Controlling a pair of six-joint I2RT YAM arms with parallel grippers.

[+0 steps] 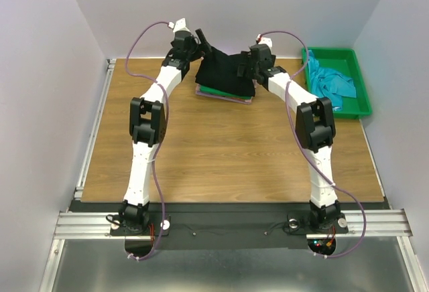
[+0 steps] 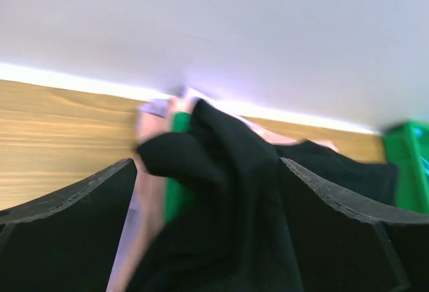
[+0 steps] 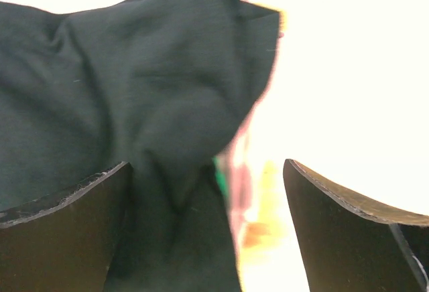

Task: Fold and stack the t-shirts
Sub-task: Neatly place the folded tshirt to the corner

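Observation:
A stack of folded t-shirts sits at the back middle of the table. The black t-shirt [image 1: 224,72] is on top, rumpled, over a green one [image 1: 226,93] and a pink one [image 1: 228,98]. My left gripper [image 1: 201,41] hovers at the stack's back left corner, open. In the left wrist view, black cloth [image 2: 234,191] lies loose between its spread fingers [image 2: 74,218], with green [image 2: 176,201], pink [image 2: 151,198] and lilac [image 2: 124,255] edges under it. My right gripper [image 1: 245,65] is open at the stack's right side, with black cloth [image 3: 134,91] by its left finger [image 3: 60,238].
A rigid green tray [image 1: 360,81] stands at the back right and holds a crumpled teal t-shirt [image 1: 332,83]. The back wall is close behind the stack. Metal rails run along the table's left and near edges.

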